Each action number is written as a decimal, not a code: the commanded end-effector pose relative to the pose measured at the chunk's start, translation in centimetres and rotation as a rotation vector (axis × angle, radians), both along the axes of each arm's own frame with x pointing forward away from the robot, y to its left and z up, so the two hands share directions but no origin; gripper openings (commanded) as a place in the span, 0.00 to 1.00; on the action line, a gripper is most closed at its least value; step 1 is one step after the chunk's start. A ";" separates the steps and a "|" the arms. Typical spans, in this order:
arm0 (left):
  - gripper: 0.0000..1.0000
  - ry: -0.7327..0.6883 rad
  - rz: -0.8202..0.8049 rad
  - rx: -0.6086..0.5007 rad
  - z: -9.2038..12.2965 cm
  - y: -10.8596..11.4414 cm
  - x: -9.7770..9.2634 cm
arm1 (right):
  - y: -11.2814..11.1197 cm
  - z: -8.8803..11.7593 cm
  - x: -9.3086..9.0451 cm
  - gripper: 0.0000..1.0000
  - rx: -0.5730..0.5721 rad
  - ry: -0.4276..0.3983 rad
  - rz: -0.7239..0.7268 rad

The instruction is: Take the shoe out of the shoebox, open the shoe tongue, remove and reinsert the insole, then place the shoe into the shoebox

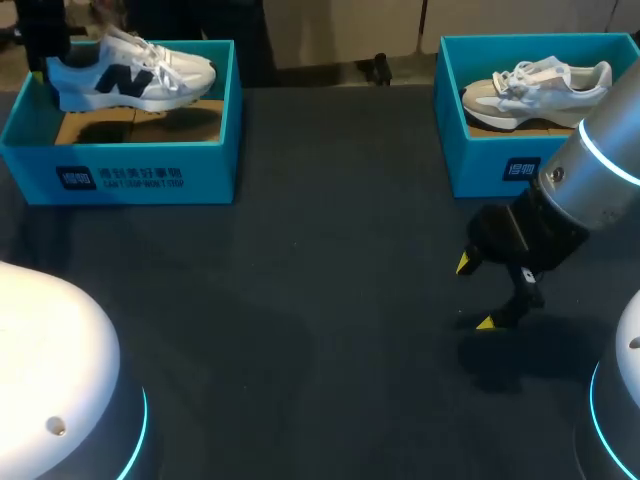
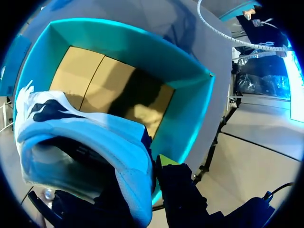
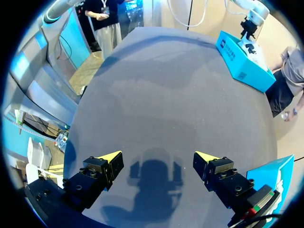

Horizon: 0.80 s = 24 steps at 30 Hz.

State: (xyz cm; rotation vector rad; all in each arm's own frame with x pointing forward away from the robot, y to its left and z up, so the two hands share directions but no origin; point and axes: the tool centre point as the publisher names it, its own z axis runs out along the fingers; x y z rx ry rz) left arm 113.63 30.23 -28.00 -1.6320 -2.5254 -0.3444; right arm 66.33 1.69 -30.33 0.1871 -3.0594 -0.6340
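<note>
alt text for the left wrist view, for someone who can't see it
A white and blue shoe, seen from its heel, is gripped at the heel rim by the left end effector partly inside an open teal shoebox. The box's brown cardboard floor shows beneath, partly in shadow.

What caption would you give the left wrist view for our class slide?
Left gripper holding a white and blue sneaker by its heel above the cardboard floor of the teal shoebox.

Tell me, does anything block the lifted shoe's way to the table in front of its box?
Yes, the box's front wall. The shoe in the left gripper hangs with its sole still below the box's rim, and the right gripper is far aside.
</note>
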 end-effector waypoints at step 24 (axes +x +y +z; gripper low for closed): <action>0.00 0.057 -0.042 -0.023 -1.1 0.6 -6.2 | 0.0 -0.1 -0.1 1.00 -0.002 -0.002 0.000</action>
